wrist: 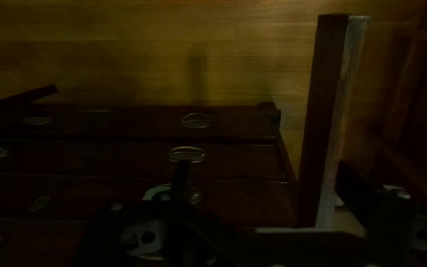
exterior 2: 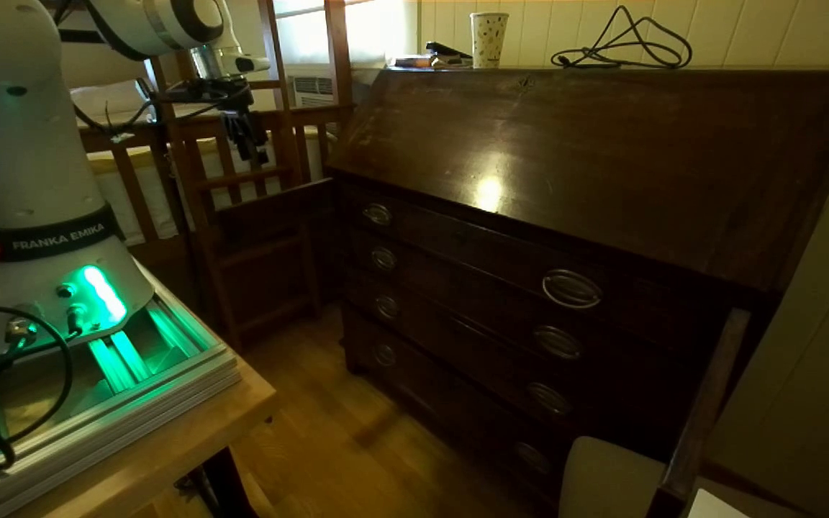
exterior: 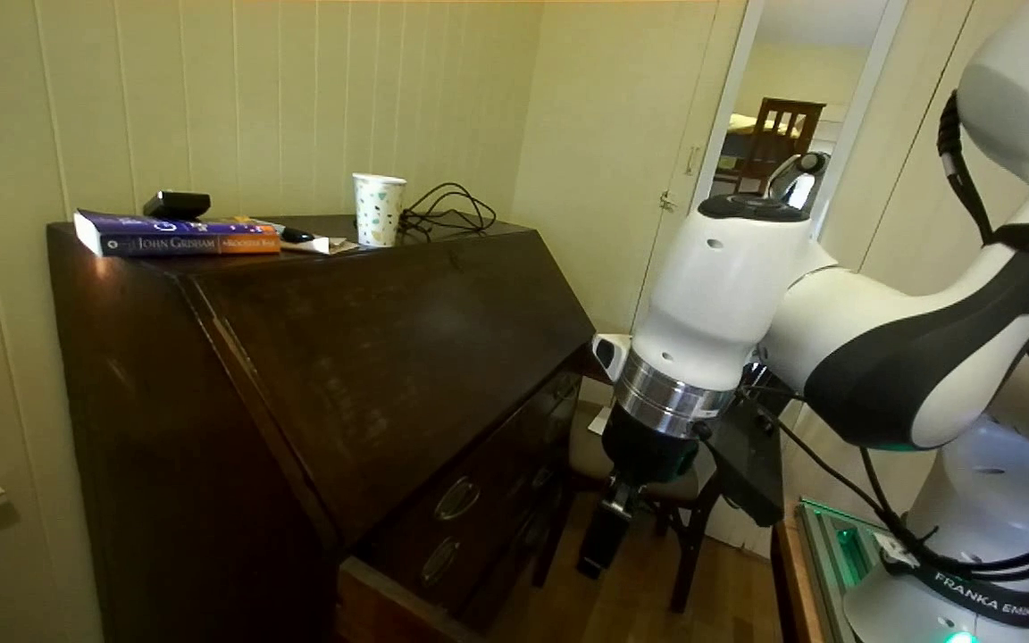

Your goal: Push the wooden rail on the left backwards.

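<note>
The left wooden rail (exterior: 398,607) sticks out from the desk front below the sloped lid, at the bottom of an exterior view. It also shows at the far end of the desk in an exterior view (exterior 2: 278,208), where my gripper (exterior 2: 255,155) appears above it. In the wrist view the rail (wrist: 326,111) runs from the desk front out over the floor, with a pale worn edge. It lies between my open, empty fingers (wrist: 261,167) in that picture, closer to the right-hand finger. I see no contact. My gripper (exterior: 595,558) points downward in an exterior view.
A second rail (exterior 2: 702,410) sticks out at the desk's other end, above a chair with a cream seat (exterior 2: 605,478). The desk's sloped lid (exterior 2: 601,158) is closed. A paper cup (exterior: 379,210), book (exterior: 193,237) and cable (exterior: 452,214) lie on top. A wooden bunk bed (exterior 2: 285,93) stands behind.
</note>
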